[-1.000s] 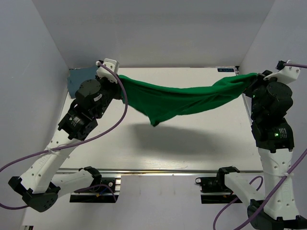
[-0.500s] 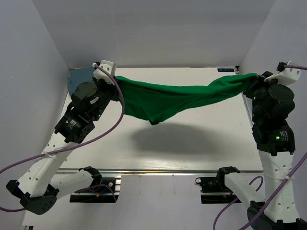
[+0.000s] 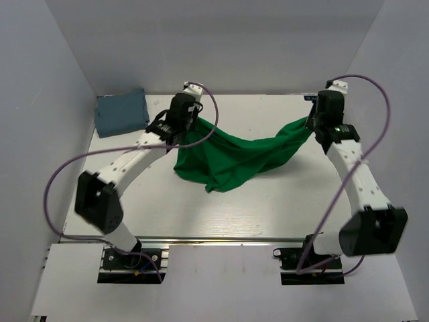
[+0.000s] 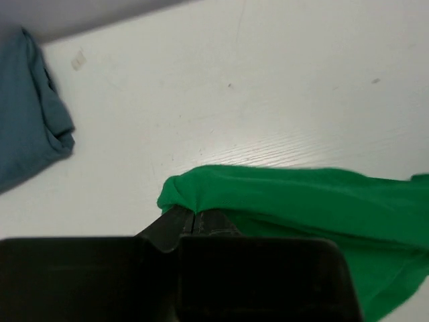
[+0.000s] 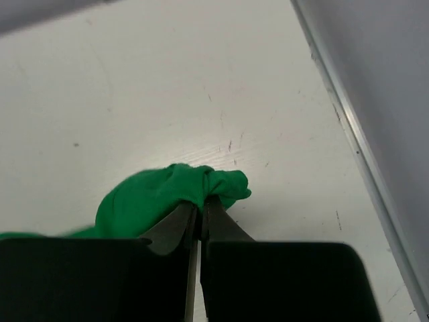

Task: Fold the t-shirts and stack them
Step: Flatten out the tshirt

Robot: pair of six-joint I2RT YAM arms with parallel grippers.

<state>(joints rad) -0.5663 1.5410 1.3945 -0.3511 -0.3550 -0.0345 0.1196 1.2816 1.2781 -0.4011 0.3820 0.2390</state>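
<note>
A white worktop point(image 3: 281, 194) sits inside a pale, three-walled enclosure, with two robot arms reaching forward from its near edge. Between them hangs a bright green t-shirt point(image 3: 231, 157), stretched across the middle of the worktop like a slack hammock. The left gripper point(image 4: 194, 216) has its two dark fingers pressed tight together on the shirt's left end, where a small rounded fold of green cloth bulges out just past the fingertips. The right gripper point(image 5: 200, 204) is likewise closed hard, with only a sliver between its fingers, pinching a bunched knot of green fabric at the shirt's right end. From above, both held ends sit toward the far half of the worktop, the left one near the far-left area and the right one near the far-right edge. The cloth droops from each grip toward the centre, and its lowest crumpled folds spread toward the near side, where they appear to rest on the surface. The second t-shirt, slate grey-blue point(image 3: 121, 111), lies folded into a compact rectangle in the far-left corner of the worktop, well apart from the green one and touched by neither arm. The left wrist camera catches its rounded folded edge at the left side of its view. A purple cable point(image 3: 64, 178) loops loosely along each white arm, and a metal rail point(image 5: 348, 134) borders the worktop's right edge against the wall.
</note>
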